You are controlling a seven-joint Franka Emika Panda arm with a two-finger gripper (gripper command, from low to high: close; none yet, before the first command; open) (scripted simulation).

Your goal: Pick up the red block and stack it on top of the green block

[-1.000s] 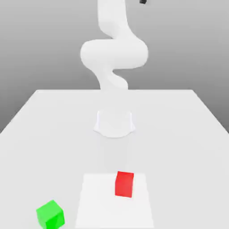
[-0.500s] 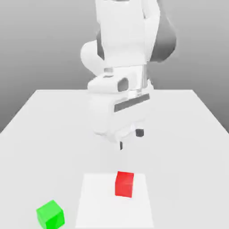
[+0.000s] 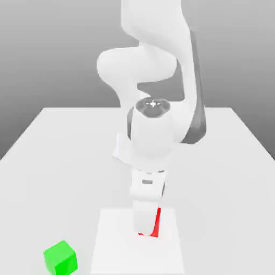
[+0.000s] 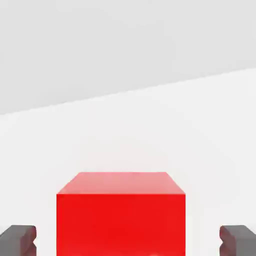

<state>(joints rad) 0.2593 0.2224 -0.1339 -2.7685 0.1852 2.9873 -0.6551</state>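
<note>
Hand view: gripper (image 4: 127, 240) is seen spread wide, dark fingertips (image 4: 18, 240) either side of red block (image 4: 120, 212), clear gaps left. Exterior view: block sits on pale square mat (image 3: 113, 241) w/ gripper lowered over it; green block (image 3: 60, 257) lies apart toward the exterior view's left. No writing is seen.

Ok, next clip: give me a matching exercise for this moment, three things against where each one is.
Things:
1. red block
2. green block
3. gripper

Places:
A. alone on the table, toward the exterior view's left
B. low over the pale square patch, jaws open
C. between the two jaws, gaps on both sides

Pairs: 1-C, 2-A, 3-B
</note>
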